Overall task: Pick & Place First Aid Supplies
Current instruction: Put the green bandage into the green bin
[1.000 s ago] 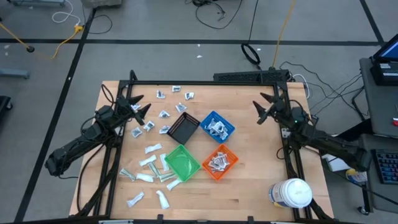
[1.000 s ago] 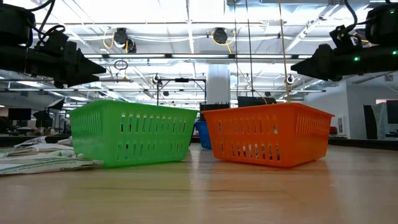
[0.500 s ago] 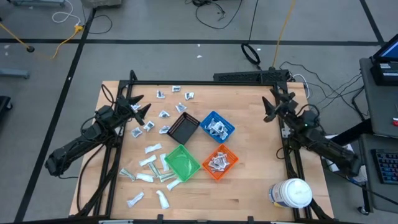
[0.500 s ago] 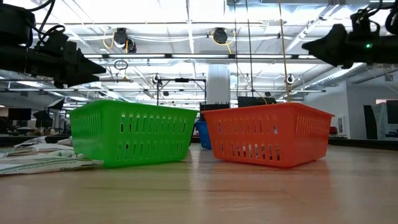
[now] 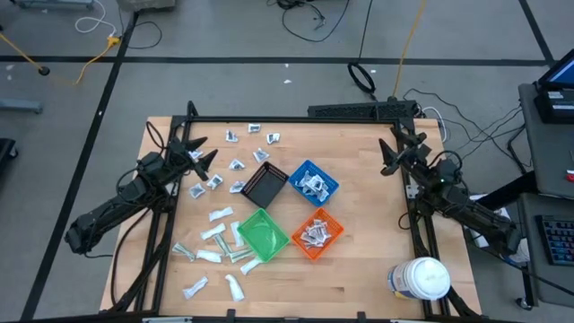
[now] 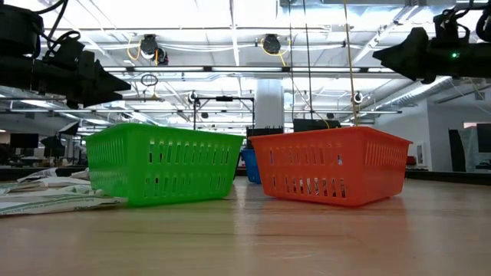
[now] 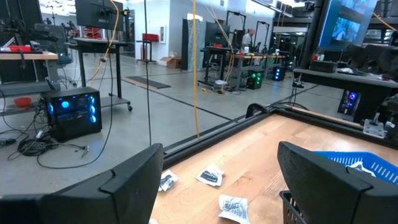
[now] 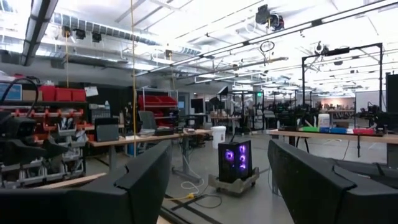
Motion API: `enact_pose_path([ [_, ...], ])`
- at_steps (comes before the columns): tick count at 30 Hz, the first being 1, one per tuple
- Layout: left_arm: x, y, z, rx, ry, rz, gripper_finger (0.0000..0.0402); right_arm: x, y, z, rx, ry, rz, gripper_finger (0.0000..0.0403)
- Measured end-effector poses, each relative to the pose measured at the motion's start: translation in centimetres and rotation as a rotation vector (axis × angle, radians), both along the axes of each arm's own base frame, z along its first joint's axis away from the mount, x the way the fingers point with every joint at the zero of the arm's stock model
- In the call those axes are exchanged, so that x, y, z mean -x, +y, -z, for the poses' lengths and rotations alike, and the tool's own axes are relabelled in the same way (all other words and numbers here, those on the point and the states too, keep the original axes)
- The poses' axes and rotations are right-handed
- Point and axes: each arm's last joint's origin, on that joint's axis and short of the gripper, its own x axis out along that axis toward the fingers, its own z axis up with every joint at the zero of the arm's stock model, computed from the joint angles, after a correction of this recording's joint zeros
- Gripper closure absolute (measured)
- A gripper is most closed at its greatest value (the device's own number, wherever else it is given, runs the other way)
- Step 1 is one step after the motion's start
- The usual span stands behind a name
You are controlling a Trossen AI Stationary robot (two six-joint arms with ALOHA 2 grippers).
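A: How far along does the sorting look?

B: Partly done, I'd judge. Starting with the big things: the table [image 5: 359, 260] has both arms raised over its edges, neither over a bin. The left gripper [image 5: 199, 154] hangs over the far-left part, fingers apart and empty. The right gripper [image 5: 393, 152] hangs at the far-right edge, fingers apart too, nothing between them.

A: And the bins?

B: Four sit clustered mid-table. The blue bin [image 5: 313, 181] and the orange bin [image 5: 317, 231] each hold a small heap of packets. The green bin [image 5: 261, 233] and the black bin [image 5: 265, 187] look empty from above.

A: So what's left?

B: Most of the first aid supplies [image 5: 215, 235]. They lie loose on the left half: a scatter at the far side near the left gripper, more just left of the green bin, a few at the near edge.

A: Anything else?

B: A white jar [image 5: 420, 278] stands near right, well apart from everything.
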Motion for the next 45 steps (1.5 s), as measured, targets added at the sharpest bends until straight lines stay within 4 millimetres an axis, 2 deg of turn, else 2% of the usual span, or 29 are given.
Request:
enact_pose_path([
  [21,0.0,0.0,0.0,-0.001,-0.001,0.0,0.0078,0.0,0.0,0.1,-0.003,0.005,0.0,0.014],
  [24,0.1,-0.1,-0.3,0.043,-0.008,0.01,0.0078,0.0,0.0,0.1,-0.003,0.005,0.0,0.014],
  [28,0.5,-0.4,-3.0,0.163,0.038,0.008,0.0078,0.0,0.0,0.1,-0.003,0.005,-0.001,0.014],
  [33,0.2,-0.7,-7.5,0.454,0.072,0.044,0.0078,0.0,0.0,0.1,-0.004,0.006,-0.001,0.014],
  [38,-2.3,0.0,-11.2,0.699,0.157,0.143,0.0078,0.0,0.0,0.1,-0.004,0.006,-0.001,0.014],
  [41,-4.5,0.3,-12.9,0.77,0.25,0.299,0.0078,0.0,0.0,0.1,-0.004,0.006,-0.001,0.014],
  [45,-6.7,0.2,-14.1,0.821,0.342,0.489,0.0078,0.0,0.0,0.1,-0.005,0.008,-0.001,0.014],
])
